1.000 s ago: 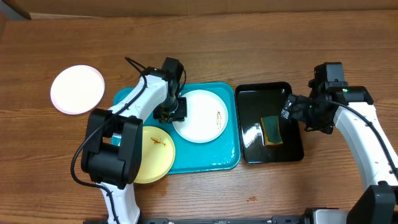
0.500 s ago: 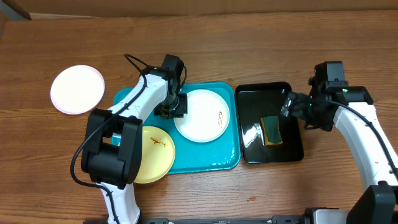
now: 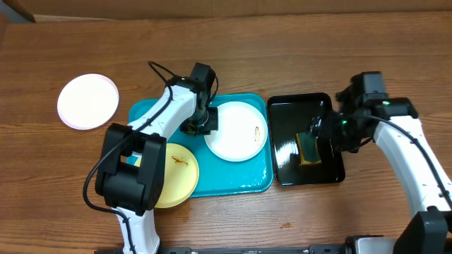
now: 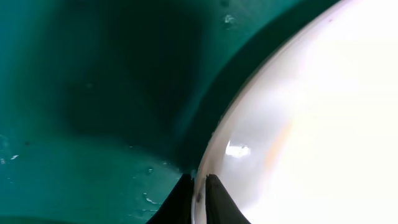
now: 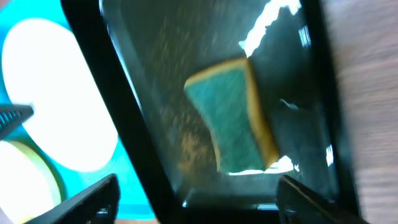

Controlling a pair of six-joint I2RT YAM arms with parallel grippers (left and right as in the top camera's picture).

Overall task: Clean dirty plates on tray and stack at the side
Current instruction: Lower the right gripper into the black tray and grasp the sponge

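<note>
Overhead view: my left gripper (image 3: 200,125) sits at the left rim of the white plate (image 3: 236,132), which lies in the tray (image 3: 240,178). In the left wrist view, my fingertips (image 4: 214,199) straddle that rim with almost no gap. I judge these jaws clamped on the white plate, either to steady it or to lift it for wiping. A brown smear (image 3: 256,130) marks the plate's right side. The yellow plate (image 3: 175,176), also smeared, overhangs the tray's lower-left corner. A third plate (image 3: 87,101) lies on the table (image 3: 282,42), well apart to the left; this is probably the stacking spot. My right gripper (image 5: 199,196) hovers over the sponge (image 5: 239,118) in the black tray (image 5: 155,74), jaws spread wide, sponge not yet gripped. No brand, label or writing is legible in any view.
</note>
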